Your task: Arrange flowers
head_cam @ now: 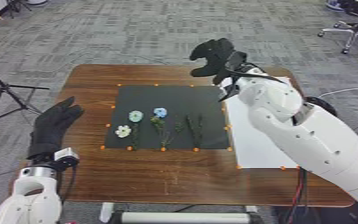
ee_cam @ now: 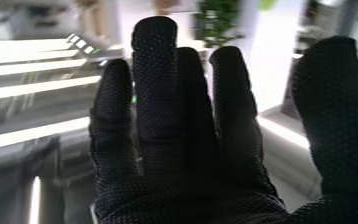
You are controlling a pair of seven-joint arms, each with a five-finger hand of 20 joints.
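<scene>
On the near part of the table [head_cam: 149, 175], nothing of the arranging is under way. The left hand [head_cam: 53, 126] is over the table's left edge, its fingers straight and close together, pinching nothing. Orange marks [head_cam: 196, 150] edge the dark mat [head_cam: 153, 95], with the paper [head_cam: 257, 145] beside it on the right. On the mat lie the white flower [head_cam: 123, 131] and green sprigs [head_cam: 194, 131]; a little farther up are the pale flower [head_cam: 135, 116] and the blue flower [head_cam: 160, 112]. They lie apart, ungathered, so the task looks barely begun: choosing, lifting and placing the stems all seem left to do. Farthest off, the right hand [head_cam: 214, 59] is raised near the table's far edge, fingers extended and slightly spread, thumb well apart, holding no flower.
</scene>
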